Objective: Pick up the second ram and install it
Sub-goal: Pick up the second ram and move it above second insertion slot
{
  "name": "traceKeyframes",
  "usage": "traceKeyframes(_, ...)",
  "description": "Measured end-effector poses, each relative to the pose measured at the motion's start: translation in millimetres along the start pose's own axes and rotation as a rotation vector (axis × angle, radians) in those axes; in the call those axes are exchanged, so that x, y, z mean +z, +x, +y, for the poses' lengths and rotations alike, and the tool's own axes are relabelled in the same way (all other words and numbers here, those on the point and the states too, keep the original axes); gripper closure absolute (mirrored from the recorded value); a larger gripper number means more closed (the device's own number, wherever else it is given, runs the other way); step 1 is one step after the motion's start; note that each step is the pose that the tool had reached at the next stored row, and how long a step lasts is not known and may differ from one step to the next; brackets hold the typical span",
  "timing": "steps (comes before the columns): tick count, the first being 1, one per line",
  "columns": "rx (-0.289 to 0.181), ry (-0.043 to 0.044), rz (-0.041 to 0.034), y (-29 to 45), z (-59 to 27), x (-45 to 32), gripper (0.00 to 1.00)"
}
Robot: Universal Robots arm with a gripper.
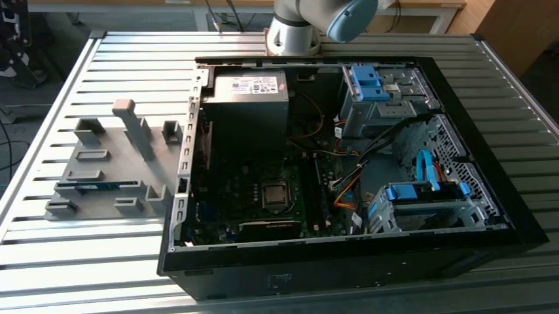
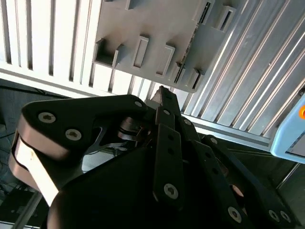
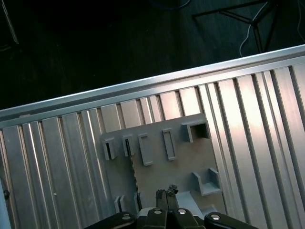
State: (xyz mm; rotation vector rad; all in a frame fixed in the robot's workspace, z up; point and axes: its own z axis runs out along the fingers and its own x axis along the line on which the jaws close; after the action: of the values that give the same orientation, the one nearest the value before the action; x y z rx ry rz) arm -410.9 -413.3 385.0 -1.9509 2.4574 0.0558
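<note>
The second ram [image 1: 95, 187] is a thin blue-teal stick standing on edge in a slot of the grey holder plate [image 1: 114, 163], at the exterior view's left beside the open computer case [image 1: 349, 163]. In both wrist views it shows edge-on as a narrow dark strip [image 2: 189, 45] [image 3: 133, 174] across the holder plate [image 2: 157, 28] [image 3: 167, 167]. My gripper [image 3: 167, 193] [image 2: 163, 95] hangs well above that plate, shut, with nothing between its fingertips and not touching the ram.
The case lies open on a slatted metal table [image 1: 105, 72], with a grey power supply [image 1: 249, 88], the motherboard [image 1: 262, 190], cables and blue drive brackets [image 1: 367, 82] inside. The arm's base [image 1: 292, 33] stands behind the case. Upright grey blocks [image 1: 131, 124] rise from the holder plate.
</note>
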Motion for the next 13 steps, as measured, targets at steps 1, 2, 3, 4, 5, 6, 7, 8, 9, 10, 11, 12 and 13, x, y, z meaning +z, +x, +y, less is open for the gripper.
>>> traceKeyframes(1, -0.005, 0.0001, 0.0002, 0.7, 0.0, 0.1, 0.89)
traceKeyframes(2, -0.006, 0.0006, 0.0001, 1.7, 0.1, 0.4, 0.89)
traceKeyframes(3, -0.008, 0.0011, 0.0000, 2.7, 0.2, 0.6, 0.89)
traceKeyframes(4, -0.009, 0.0015, -0.0001, 3.6, 0.1, 0.8, 0.89)
traceKeyframes(5, -0.010, 0.0017, -0.0001, 4.4, 0.0, 0.9, 0.89)
traceKeyframes(6, -0.012, 0.0019, -0.0001, 5.1, 0.0, 1.2, 0.89)
traceKeyframes(7, -0.017, 0.0018, -0.0001, 5.5, 0.0, 1.4, 0.89)
traceKeyframes(8, -0.028, 0.0015, 0.0002, 5.7, 0.0, 1.6, 0.89)
traceKeyframes(9, -0.040, 0.0011, 0.0007, 5.7, 0.0, 1.7, 0.89)
traceKeyframes(10, -0.053, 0.0007, 0.0010, 5.8, 0.0, 1.9, 0.89)
traceKeyframes(11, -0.066, 0.0005, 0.0012, 5.9, 0.0, 2.1, 0.89)
traceKeyframes(12, -0.079, 0.0002, 0.0016, 6.0, 0.0, 2.3, 0.89)
traceKeyframes(13, -0.092, -0.0002, 0.0019, 6.0, 0.0, 2.5, 0.89)
